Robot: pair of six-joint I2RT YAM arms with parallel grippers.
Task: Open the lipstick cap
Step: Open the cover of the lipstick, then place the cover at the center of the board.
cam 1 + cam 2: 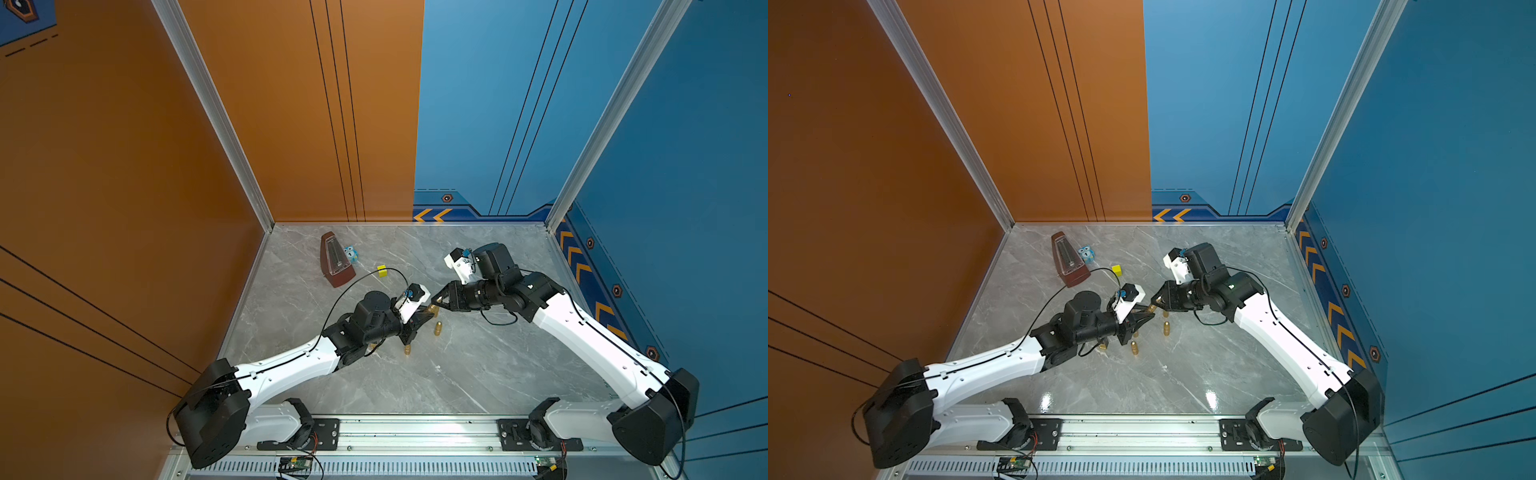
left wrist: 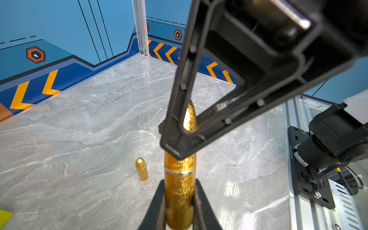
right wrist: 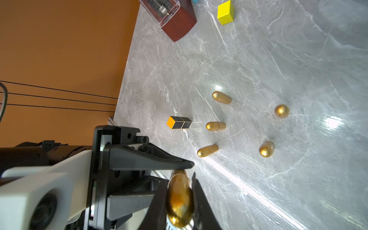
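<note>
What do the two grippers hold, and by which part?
One gold lipstick: the left gripper clamps its lower body, the right gripper its pointed cap.

The near edge of the surface (image 1: 415, 386) lies open. Standing gold lipsticks (image 1: 438, 328) crowd the centre. Far left, a metronome (image 1: 336, 259), blue toy (image 1: 350, 252) and yellow cube (image 1: 382, 271) block the way; the far middle is open.

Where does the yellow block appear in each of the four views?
Top view: yellow block, just right of the metronome.
Top view: yellow block, same spot beside the metronome.
Left wrist: only a yellow sliver cropped at the frame corner, probably the block.
Right wrist: block beside the metronome's wooden base.
Shared landmark: the held gold lipstick, visible in all four views.
</note>
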